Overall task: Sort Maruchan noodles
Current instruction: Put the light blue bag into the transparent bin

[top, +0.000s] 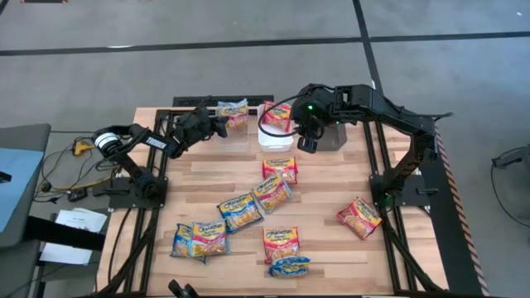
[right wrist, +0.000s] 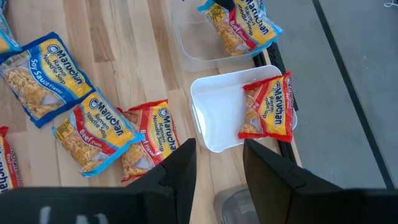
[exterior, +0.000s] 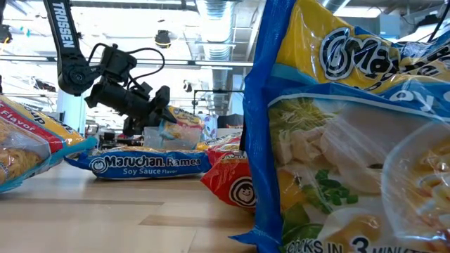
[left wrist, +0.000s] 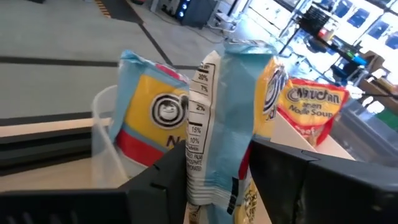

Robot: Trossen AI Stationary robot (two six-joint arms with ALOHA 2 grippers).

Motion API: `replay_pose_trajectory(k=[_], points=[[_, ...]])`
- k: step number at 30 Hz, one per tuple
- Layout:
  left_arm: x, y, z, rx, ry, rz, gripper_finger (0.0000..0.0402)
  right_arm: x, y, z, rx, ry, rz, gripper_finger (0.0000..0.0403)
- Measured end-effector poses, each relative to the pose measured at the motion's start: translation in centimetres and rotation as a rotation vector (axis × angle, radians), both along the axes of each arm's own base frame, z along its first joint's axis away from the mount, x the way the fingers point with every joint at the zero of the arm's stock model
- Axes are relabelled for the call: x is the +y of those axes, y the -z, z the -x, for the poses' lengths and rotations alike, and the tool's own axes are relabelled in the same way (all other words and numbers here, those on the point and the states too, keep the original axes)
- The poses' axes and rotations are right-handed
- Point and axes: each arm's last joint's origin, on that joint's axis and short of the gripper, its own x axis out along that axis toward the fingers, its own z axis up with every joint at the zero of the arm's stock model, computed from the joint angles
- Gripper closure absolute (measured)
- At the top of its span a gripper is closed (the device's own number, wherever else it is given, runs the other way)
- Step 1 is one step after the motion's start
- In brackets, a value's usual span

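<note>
Holding a light, crinkly, slippery noodle packet [left wrist: 214, 124] by its sealed edge, my left gripper [top: 217, 126] clamped | right gripper [top: 307, 142] apart, empty.

Overhead looks down at a slant, low looks level, both wrists close over the white bin [right wrist: 214, 121].

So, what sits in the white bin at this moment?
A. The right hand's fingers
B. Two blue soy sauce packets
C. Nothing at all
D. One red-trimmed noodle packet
D: the right wrist view shows a single red-trimmed noodle packet lying against one side of the white bin, with the rest of the bin bare and the right hand hovering apart from it, empty.
</note>
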Motion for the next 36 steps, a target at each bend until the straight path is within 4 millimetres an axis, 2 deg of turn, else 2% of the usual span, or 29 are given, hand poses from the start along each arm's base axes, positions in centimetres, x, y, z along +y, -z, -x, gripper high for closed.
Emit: replay_pose_trajectory(k=[16, 36], points=[[0.2, -0.3, 0.1, -0.058, 0.009, 0.047, 0.0209, 0.0, 0.0, 0.0, 0.002, 0.0, -0.001, 0.0249], [1.8, -1.3, -1.4, 0.034, 0.113, 0.065, 0.0207, 0.1, 0.2, 0.3, 0.028, 0.019, -0.02, 0.0249]])
